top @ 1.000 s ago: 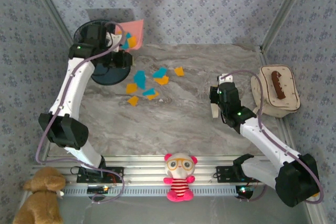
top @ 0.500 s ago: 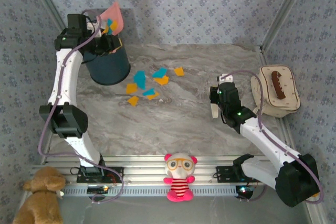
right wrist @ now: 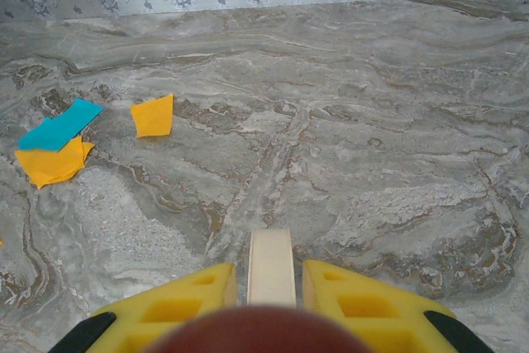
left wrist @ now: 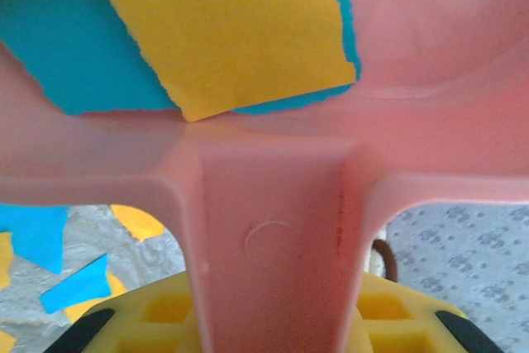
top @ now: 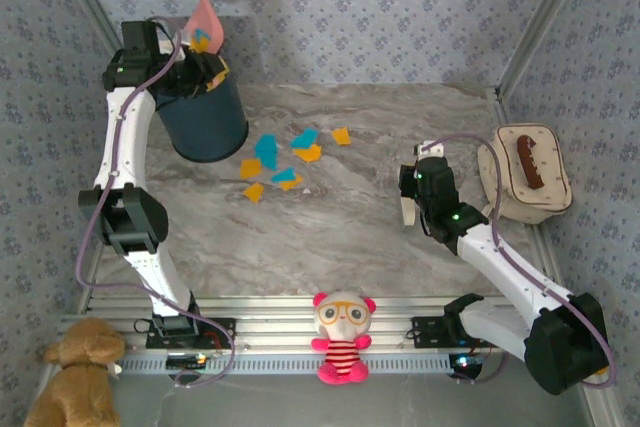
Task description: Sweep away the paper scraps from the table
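The left gripper (left wrist: 277,303) clamps its yellow fingers (left wrist: 157,316) tight on the handle of the pink dustpan (left wrist: 430,80). The handle runs straight out between them to the pan. Torn orange and blue paper scraps (left wrist: 240,31) lie against the pan's inner wall just past the handle. Below the fingers to the left, more scraps show on the table (left wrist: 99,229).

The overhead camera supplies what the wrist camera cannot. The dustpan (top: 207,17) is raised and tipped on edge over a dark blue bin (top: 205,122) at the table's far left corner.

The right gripper (right wrist: 271,283) is closed on a narrow cream bar (right wrist: 271,266) that pokes forward between its fingers. What the bar belongs to cannot be told. Ahead lies bare marble table (right wrist: 372,121), and well off to the fingers' left sit three loose scraps (right wrist: 58,146).

From above, the scraps (top: 280,162) left on the table (top: 330,237) cluster between the two grippers, nearer the bin. A cream bag (top: 525,177) sits beside the right arm. A pink doll (top: 343,337) and a brown teddy (top: 75,372) sit at the near rail.
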Available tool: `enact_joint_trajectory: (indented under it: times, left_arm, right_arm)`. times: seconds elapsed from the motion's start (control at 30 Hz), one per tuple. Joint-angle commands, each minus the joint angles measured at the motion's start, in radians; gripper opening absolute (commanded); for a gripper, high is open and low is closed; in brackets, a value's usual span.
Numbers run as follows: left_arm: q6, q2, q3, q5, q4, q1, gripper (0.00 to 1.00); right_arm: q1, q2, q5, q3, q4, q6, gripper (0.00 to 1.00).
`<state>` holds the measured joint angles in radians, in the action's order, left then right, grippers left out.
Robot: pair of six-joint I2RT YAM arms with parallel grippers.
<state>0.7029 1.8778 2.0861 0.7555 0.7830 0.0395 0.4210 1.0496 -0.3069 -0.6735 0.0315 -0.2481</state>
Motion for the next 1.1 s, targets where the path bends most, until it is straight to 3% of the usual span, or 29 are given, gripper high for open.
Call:
enact_joint_trajectory:
  times: [0.0, 0.37, 0.67, 1.07]
  left_arm:
    - [0.110, 0.002, 0.010, 0.017, -0.098, 0.011, 0.00]
    - [0.385, -0.003, -0.099, 0.032, -0.361, 0.015, 0.00]
    - [0.692, -0.044, -0.336, 0.025, -0.739, 0.015, 0.00]
    - [0.840, -0.081, -0.434, 0.010, -0.914, 0.015, 0.00]
  right_arm:
    - [0.000, -0.007, -0.001, -0.005, -0.001, -0.025, 0.00]
    - [0.001, -0.012, -0.002, 0.002, -0.003, -0.033, 0.00]
    - [0.000, -0.013, -0.003, -0.001, -0.002, -0.033, 0.00]
    - [0.001, -0.004, 0.002, 0.000, -0.004, -0.039, 0.00]
